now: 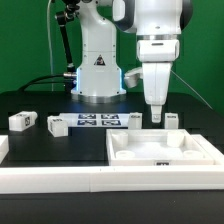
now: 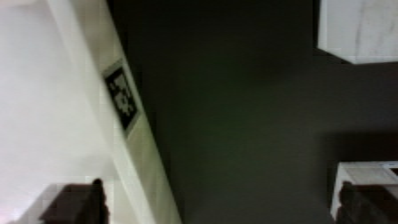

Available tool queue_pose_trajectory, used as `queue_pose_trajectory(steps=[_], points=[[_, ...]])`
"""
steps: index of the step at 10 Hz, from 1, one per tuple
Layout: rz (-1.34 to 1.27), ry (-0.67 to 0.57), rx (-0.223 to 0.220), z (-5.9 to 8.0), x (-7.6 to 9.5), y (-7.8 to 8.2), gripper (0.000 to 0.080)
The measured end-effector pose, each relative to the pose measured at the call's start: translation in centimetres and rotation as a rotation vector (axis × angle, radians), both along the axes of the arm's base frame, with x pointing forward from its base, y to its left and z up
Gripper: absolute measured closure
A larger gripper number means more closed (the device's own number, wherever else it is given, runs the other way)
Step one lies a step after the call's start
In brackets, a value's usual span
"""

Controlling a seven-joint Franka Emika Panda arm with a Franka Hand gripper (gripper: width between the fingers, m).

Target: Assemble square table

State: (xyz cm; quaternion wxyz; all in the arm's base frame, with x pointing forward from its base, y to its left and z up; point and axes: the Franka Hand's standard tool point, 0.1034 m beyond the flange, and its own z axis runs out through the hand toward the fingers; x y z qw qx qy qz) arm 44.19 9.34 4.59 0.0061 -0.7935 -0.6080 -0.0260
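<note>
The square table top, a white tray with a raised rim, lies at the exterior view's right front. Four small white tagged legs lie behind it: two on the left and two by the top's far edge. My gripper hangs open, pointing down over that far edge between the two nearer legs. In the wrist view the top's tagged rim runs between my dark fingers, close to one of them; my gripper holds nothing. A leg shows at the corner.
The marker board lies flat in front of the robot base. A long white rail edges the black surface at the front, and another at the left. Cables trail behind on the left.
</note>
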Motion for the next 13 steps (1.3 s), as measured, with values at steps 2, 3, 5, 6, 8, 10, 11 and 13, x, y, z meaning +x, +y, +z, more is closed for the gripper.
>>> queue_pose_trajectory(steps=[2,3,5,6,8,10,11,13], points=[[-0.018,0.001,0.001,0.0,0.0,0.0,0.0151],[-0.066,0.004,0.003,0.0,0.0,0.0,0.0151],[-0.296,0.0,0.019,0.1,-0.2,0.6,0.0151],[-0.441,0.005,0.026,0.3,-0.4,1.6,0.0151],[-0.628,0.027,0.036,0.1,-0.8,2.4,0.0151],[-0.775,0.042,0.05,0.0,-0.8,2.6,0.0151],[-0.833,0.048,0.054,0.0,-0.8,2.6,0.0151],[-0.972,0.06,0.063,0.0,-0.9,2.7,0.0151]])
